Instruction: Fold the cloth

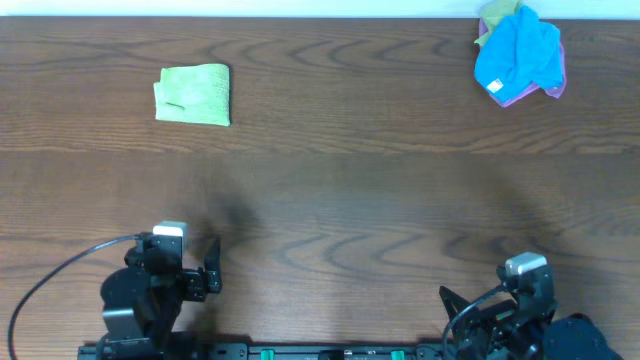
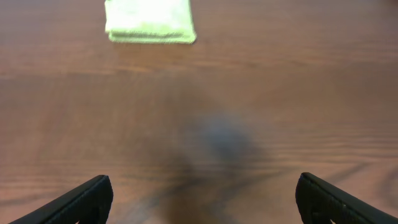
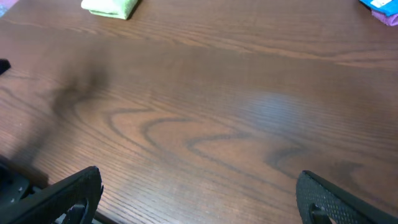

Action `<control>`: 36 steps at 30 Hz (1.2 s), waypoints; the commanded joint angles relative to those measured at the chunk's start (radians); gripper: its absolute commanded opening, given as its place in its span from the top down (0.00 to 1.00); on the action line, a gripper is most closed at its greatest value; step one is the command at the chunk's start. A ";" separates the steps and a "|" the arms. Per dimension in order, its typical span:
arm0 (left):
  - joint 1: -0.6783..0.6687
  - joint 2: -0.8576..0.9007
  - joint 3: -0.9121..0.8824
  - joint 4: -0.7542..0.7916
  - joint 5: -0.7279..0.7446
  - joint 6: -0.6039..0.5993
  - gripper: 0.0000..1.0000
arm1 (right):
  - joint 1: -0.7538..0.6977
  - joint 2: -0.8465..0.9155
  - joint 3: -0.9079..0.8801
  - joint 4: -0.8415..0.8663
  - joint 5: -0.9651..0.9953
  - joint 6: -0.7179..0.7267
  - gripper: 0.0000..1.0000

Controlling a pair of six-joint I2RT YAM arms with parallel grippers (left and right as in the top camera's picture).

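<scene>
The cloth (image 1: 192, 95) is lime green and lies folded into a small, neat rectangle at the far left of the wooden table. It also appears at the top of the left wrist view as the cloth (image 2: 149, 20), and in the top left corner of the right wrist view as the cloth (image 3: 111, 6). My left gripper (image 2: 202, 199) is open and empty at the near left edge, well short of the cloth. Over bare wood at the near right edge, my right gripper (image 3: 199, 199) is also open and holds nothing.
A heap of cloths sits at the far right corner: a bright blue one (image 1: 518, 55) on top, a purple one (image 1: 555, 85) under it and a yellow-green piece (image 1: 495, 15) behind. A black cable (image 1: 60, 270) loops by the left arm.
</scene>
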 commanded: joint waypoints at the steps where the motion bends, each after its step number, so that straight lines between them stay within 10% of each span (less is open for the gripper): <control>1: -0.006 -0.054 -0.053 0.003 -0.084 0.023 0.05 | -0.005 -0.001 -0.001 0.000 0.008 0.011 0.01; 36: -0.024 -0.149 -0.224 -0.016 -0.255 0.093 0.05 | -0.005 -0.001 -0.001 0.000 0.008 0.011 0.01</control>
